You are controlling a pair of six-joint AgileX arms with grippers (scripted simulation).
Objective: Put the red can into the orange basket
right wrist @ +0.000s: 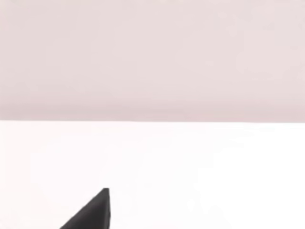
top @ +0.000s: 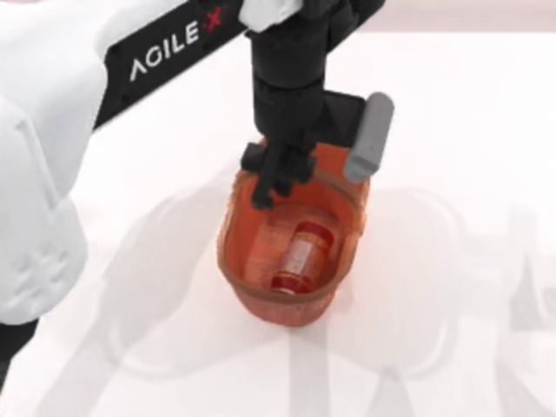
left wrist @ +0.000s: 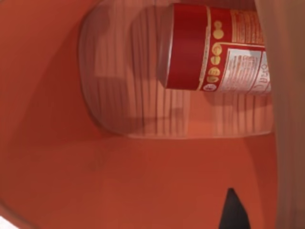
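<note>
**Can lies in the basket**

Just above the pale white counter (top: 452,261) hangs the orange basket (top: 233,252). The red can (top: 304,256) lies on its side on the basket's slatted floor. The left hand (top: 274,193) hangs over the basket's far rim, fingers closed on the handle. Whether the right hand (right wrist: 90,212) is open, I cannot tell.
</note>
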